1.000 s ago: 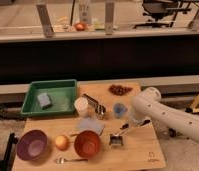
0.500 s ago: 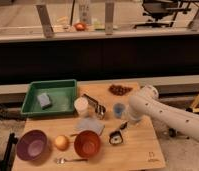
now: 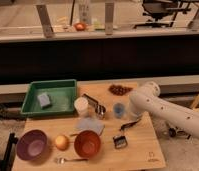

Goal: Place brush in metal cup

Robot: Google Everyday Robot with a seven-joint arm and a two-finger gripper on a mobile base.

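Observation:
The brush [image 3: 121,139] lies on the wooden table [image 3: 143,155], right of centre. Its dark head is toward the front and my gripper's slim black fingers slant up and right. My gripper [image 3: 132,121] sits at the end of the white arm [image 3: 163,111], which reaches in from the right. It is just behind the dark head. The metal cup [image 3: 100,111] is small and silvery. It stands between the cream cup [image 3: 81,106] and the light blue cup [image 3: 119,110], left of my gripper.
A green tray [image 3: 30,102] holding a grey-blue sponge [image 3: 44,100] is at the back left. A purple bowl [image 3: 33,144], an orange fruit [image 3: 61,142], a red-brown bowl [image 3: 88,143] and a fork [image 3: 70,160] line the front. A grey cloth [image 3: 90,125] and a dark snack pile [image 3: 120,90] also lie here.
The arm has shifted slightly behind the brush head. The brush head has moved only a little on the table.

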